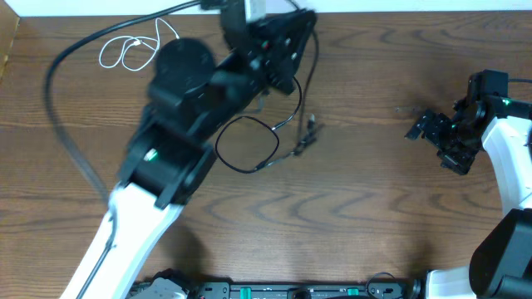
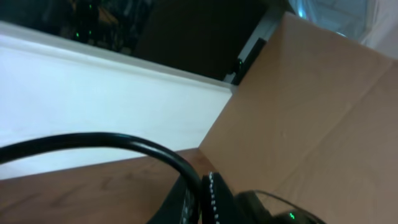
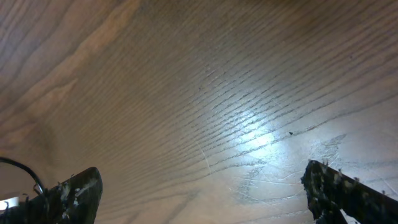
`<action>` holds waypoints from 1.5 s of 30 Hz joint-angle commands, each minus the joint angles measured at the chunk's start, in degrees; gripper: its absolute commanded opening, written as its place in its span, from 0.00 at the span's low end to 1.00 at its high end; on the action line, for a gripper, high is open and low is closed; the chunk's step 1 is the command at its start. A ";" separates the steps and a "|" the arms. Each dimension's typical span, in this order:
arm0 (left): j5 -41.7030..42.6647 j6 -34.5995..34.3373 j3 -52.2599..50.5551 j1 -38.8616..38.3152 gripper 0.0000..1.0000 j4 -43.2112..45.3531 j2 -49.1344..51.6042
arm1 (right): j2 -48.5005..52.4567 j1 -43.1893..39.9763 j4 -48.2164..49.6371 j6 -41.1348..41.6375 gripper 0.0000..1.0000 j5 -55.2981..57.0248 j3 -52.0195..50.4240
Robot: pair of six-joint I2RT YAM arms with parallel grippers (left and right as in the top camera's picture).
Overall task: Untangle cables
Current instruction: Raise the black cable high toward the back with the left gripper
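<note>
Below the closed left tool (image 1: pixel 298 29), the black cable (image 1: pixel 307 131) runs far-to-near; right tool (image 1: pixel 432 143) stands open.

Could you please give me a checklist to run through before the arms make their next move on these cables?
1. The left hand is shut: ok.
2. The left hand is actually gripping a black strand: cannot tell; one rises toward it, but the contact is hidden.
3. The right hand is open and empty over the table: ok.
4. The white cable lies apart from the black ones: ok.
5. The black cables are separated: not ok; they loop and cross beside the plug ends.
</note>
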 commanded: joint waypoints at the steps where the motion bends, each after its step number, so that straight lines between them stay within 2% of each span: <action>1: -0.90 7.28 1.20 0.02 0.08 -9.66 -0.20 | -0.11 -0.02 -0.04 -0.79 0.99 0.24 0.00; 4: -9.90 12.39 1.20 0.02 0.08 -23.37 2.45 | -0.11 -0.02 -0.04 -0.79 0.99 0.24 0.00; 7: -15.17 19.37 1.20 0.02 0.07 -29.24 4.31 | -0.11 -0.04 -0.04 -0.79 0.99 0.24 0.00; 9: -22.60 23.04 1.25 0.02 0.07 -30.27 4.22 | -0.11 -0.04 -0.04 -0.79 0.99 0.22 0.00; 13: -45.48 26.77 2.25 0.02 0.08 -28.98 2.78 | -0.11 -0.02 -0.04 -0.79 0.99 0.24 0.00; 16: -60.87 27.91 2.47 0.02 0.07 -23.17 1.16 | -0.11 -0.04 -0.02 -0.81 0.99 0.24 0.00; 18: -64.98 30.40 2.47 0.02 0.07 -17.66 -0.13 | -0.11 -0.02 -0.02 -0.79 0.99 0.24 0.00; 21: -64.85 32.98 2.47 0.02 0.07 -9.64 -2.10 | -0.11 -0.02 -0.04 -0.79 0.99 0.24 0.00; 23: -61.90 32.96 2.47 0.02 0.07 -6.80 -2.97 | -0.11 -0.02 -0.07 -0.79 0.99 0.24 0.00; 26: -48.98 32.26 2.45 0.02 0.08 -8.74 -3.54 | -0.11 -0.02 -0.04 -0.79 0.99 0.24 0.00; 29: -27.47 32.33 2.45 0.02 0.07 -16.26 -2.91 | -0.11 -0.04 -0.04 -0.79 0.99 0.24 0.00; 31: -9.92 32.59 2.45 0.02 0.07 -20.74 -1.66 | -0.11 -0.02 -0.04 -0.81 0.99 0.24 0.00; 33: 6.67 36.54 2.45 0.02 0.07 -21.57 -0.31 | -0.11 -0.02 -0.04 -0.81 0.99 0.24 0.00; 35: 19.39 38.58 2.45 0.02 0.07 -18.18 0.13 | -0.11 -0.02 -0.04 -0.79 0.99 0.24 0.00; 38: 27.65 35.28 2.45 0.02 0.07 -8.39 -0.83 | -0.11 -0.02 -0.04 -0.79 0.99 0.24 0.00; 42: 27.52 22.71 2.45 0.02 0.08 3.48 -3.08 | -0.11 -0.02 -0.04 -0.81 0.99 0.24 0.00; 45: 24.02 16.61 2.45 0.02 0.08 3.43 -4.00 | -0.11 -0.02 -0.02 -0.81 0.99 0.24 0.00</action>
